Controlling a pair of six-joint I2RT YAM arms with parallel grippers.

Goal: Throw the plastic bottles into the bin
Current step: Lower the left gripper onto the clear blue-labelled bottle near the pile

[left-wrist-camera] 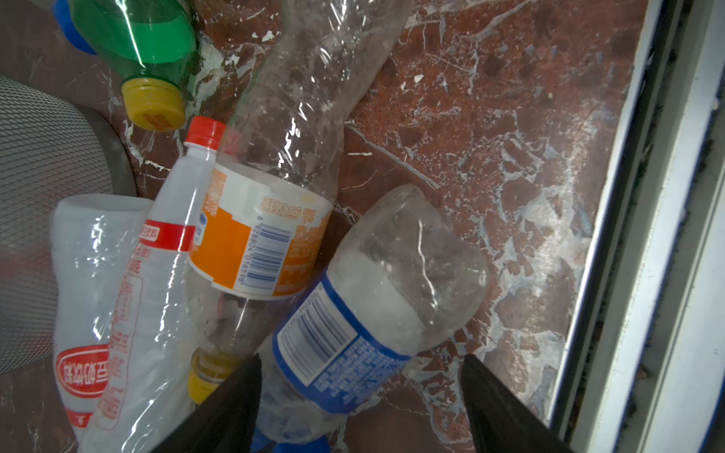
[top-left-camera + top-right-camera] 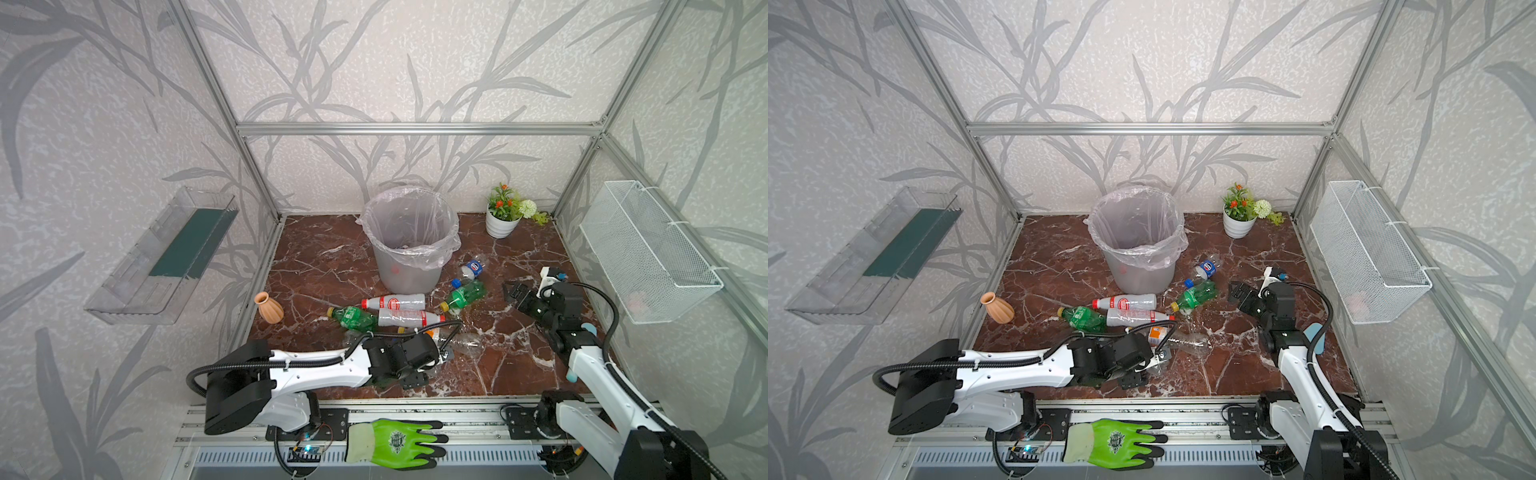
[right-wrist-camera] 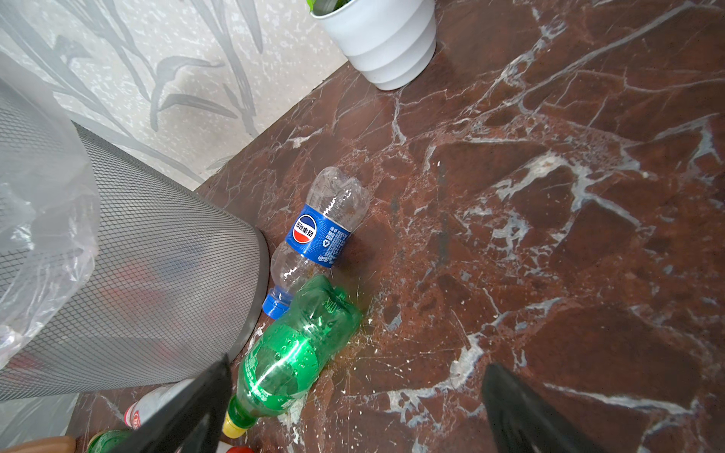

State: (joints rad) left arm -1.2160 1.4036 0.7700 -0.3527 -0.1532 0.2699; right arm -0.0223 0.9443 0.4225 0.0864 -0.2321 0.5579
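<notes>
Below the bin [image 2: 409,266], mid-frame in both top views, L gripper [image 1: 361,359] is straddling a blue-label bottle [image 1: 392,274], jaws apart, not yet pinching. Looks empty: prob. light, crushable, slick; best taken at label. R gripper [image 3: 357,362] is hanging wide open.

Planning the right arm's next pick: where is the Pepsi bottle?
In both top views the Pepsi bottle lies right of the bin, just behind a green bottle.

You have eight plastic bottles [image 2: 1138,316] lying on the table [image 2: 324,257]: two white bottles [image 2: 395,301] [image 2: 409,318], two green bottles [image 2: 355,319] [image 2: 465,295], three blue-labelled bottles [image 2: 473,268] [image 1: 345,345] and one orange-labelled bottle [image 1: 243,235]. You also have one bin [image 2: 409,278], one vase [image 2: 269,308], one flower pot [image 2: 500,226], one wire basket [image 2: 648,249], one clear tray [image 2: 124,291] and one glove [image 2: 395,442].
</notes>
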